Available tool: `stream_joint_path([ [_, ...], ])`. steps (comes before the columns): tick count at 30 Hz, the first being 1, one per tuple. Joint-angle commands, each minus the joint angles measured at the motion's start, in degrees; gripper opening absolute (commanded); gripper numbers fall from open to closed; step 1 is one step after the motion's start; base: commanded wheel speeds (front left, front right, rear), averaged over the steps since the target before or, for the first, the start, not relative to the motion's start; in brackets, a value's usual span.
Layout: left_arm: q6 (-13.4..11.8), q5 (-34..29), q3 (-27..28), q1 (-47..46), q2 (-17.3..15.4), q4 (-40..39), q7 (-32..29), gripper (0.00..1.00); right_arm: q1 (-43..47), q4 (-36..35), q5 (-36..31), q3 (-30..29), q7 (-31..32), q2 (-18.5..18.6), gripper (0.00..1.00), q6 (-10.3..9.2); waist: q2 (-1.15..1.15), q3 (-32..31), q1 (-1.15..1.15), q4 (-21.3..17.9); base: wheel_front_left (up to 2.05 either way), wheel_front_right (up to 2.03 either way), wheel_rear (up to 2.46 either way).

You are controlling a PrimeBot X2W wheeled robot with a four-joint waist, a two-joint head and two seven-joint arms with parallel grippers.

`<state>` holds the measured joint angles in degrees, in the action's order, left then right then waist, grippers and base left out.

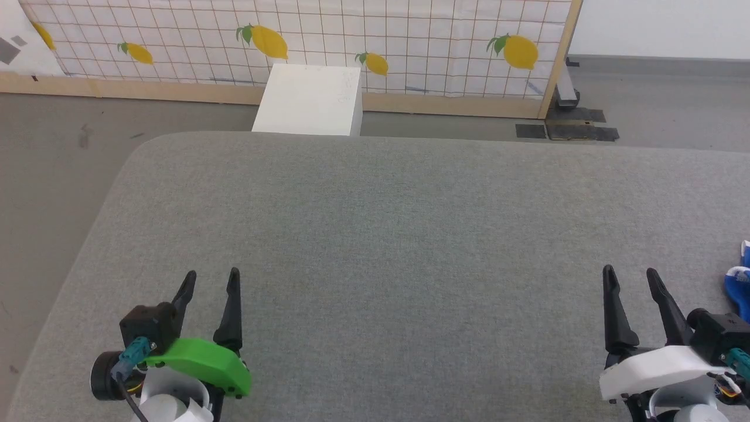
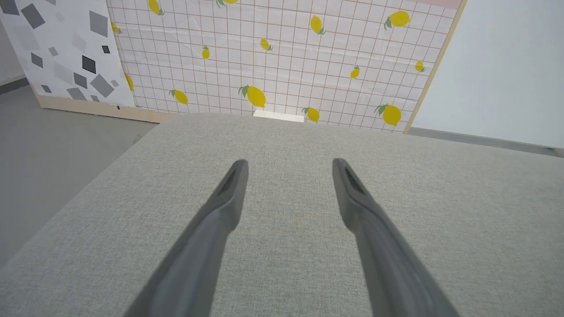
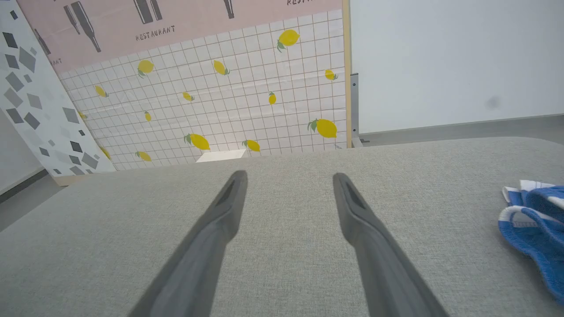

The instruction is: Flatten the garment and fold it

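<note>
Since the blue shorts [image 1: 739, 288] lie off the outer side of our right gripper [image 1: 630, 270], the coming move turns on a reach to the right rather than straight ahead. Our right gripper hovers with its two dark fingers spread wide and nothing between them, pointing forward over the grey upholstered surface [image 1: 375, 223]. The shorts, with their white stripe trim, rest on that surface to the right of those fingers. They are about level with the fingertips and a little back toward the wrist, near but apart.

In the right wrist view the blue shorts [image 3: 535, 220] sit bunched to the right of the right-hand finger and run out past the picture's edge. We therefore cannot tell their long axis or where the waistband lies.

Our left gripper [image 1: 212, 273] is likewise spread and empty. It stands well apart from the shorts, with the whole right gripper between them. In its own wrist view its fingers [image 2: 229, 198] point over bare grey fabric.

We judge the right arm clearly the nearer, and the natural one to bring the shorts inward to the open stretch between the two grippers. The cloth looks crumpled, so flattening has not yet begun.
</note>
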<state>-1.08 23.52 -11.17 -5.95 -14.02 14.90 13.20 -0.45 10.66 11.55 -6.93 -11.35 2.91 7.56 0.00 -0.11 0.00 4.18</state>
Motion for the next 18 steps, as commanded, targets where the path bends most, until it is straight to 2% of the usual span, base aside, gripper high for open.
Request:
stream_joint_path([
  [1,-0.15,-0.07,-0.05,-0.12,-0.07,-0.19,0.30,1.00,-0.10,-0.27,-0.10,0.08,0.15,-0.03,1.00,-0.08,0.00,0.05,0.00,0.04,0.00,0.00,0.00],
  [16,0.45,0.64,-0.25,-1.16,-0.40,0.96,1.00,1.00,-0.37,-0.15,-0.14,0.34,0.45,-0.03,1.00,-0.08,0.00,0.38,0.00,0.25,0.00,0.00,0.00],
  [17,0.28,0.24,-0.25,-0.28,-0.12,0.92,0.52,0.00,-0.02,-0.06,-0.02,0.27,0.27,0.00,0.00,0.00,0.00,0.37,0.00,0.24,0.00,0.00,0.00],
  [18,0.28,0.23,-0.26,-0.25,-0.12,0.95,0.48,0.00,-0.02,-0.04,-0.02,0.27,0.27,0.00,0.00,0.00,0.00,0.38,0.00,0.24,0.00,0.00,0.00],
])
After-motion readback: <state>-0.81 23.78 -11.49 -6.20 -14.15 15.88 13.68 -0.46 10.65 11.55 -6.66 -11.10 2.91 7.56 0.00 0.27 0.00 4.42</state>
